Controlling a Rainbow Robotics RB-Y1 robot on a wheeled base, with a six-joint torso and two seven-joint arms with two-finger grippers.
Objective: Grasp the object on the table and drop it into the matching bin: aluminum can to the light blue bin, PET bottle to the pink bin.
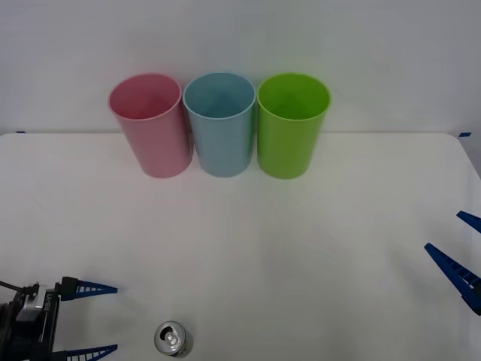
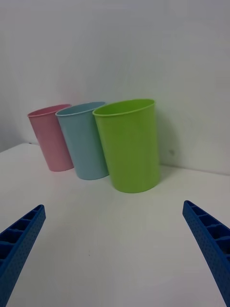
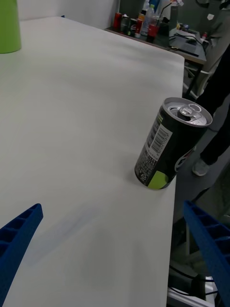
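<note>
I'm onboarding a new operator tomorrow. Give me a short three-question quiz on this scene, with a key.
1. True or false: the aluminum can stands upright near the table's front edge.
2. Which bin stands in the middle of the row? A) pink bin B) light blue bin C) lime green bin
3. Fill in: the gripper nearest the can is the ____ gripper.

Key:
1. True.
2. B.
3. Left; the left gripper is open beside the can, while the right gripper is open at the table's far right.
</note>
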